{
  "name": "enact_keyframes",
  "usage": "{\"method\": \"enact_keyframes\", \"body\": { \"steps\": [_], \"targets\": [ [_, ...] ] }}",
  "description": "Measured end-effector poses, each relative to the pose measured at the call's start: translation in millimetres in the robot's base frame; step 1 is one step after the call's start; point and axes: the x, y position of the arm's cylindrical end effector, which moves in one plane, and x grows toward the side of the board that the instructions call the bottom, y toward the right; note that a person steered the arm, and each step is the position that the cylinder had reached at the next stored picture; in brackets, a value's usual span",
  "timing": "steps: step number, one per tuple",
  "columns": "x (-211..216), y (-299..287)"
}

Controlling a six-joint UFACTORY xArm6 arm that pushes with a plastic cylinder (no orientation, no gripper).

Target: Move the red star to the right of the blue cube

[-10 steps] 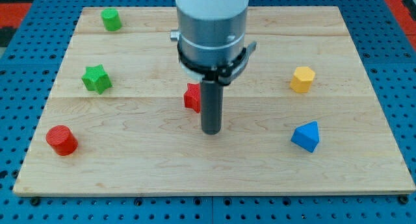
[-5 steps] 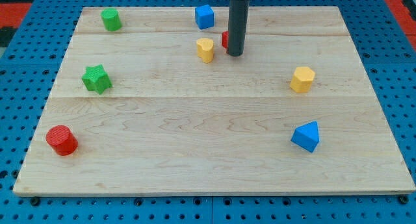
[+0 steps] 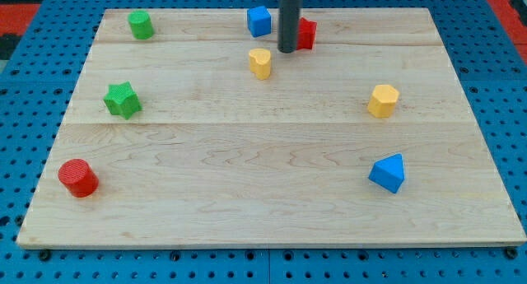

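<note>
The red star (image 3: 306, 33) lies near the view's top, partly hidden behind my rod. The blue cube (image 3: 259, 21) sits just to its left, with my rod between them. My tip (image 3: 287, 50) rests on the board touching the star's lower left side, and right of and a little below the blue cube.
A yellow block (image 3: 260, 62) sits just below and left of my tip. A green cylinder (image 3: 141, 25) and a green star (image 3: 123, 100) are at the left, a red cylinder (image 3: 78, 178) at the bottom left. A yellow hexagon (image 3: 383, 100) and a blue pyramid-like block (image 3: 388, 172) are at the right.
The red star has moved from mid-board up toward the view's top and now lies right of the blue cube. My rod has moved up with it.
</note>
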Motion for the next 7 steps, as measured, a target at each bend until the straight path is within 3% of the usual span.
{"method": "enact_keyframes", "body": {
  "steps": [1, 3, 5, 6, 7],
  "targets": [
    [-18, -6],
    [-36, 94],
    [-24, 120],
    [-41, 163],
    [-45, 167]
  ]
}}
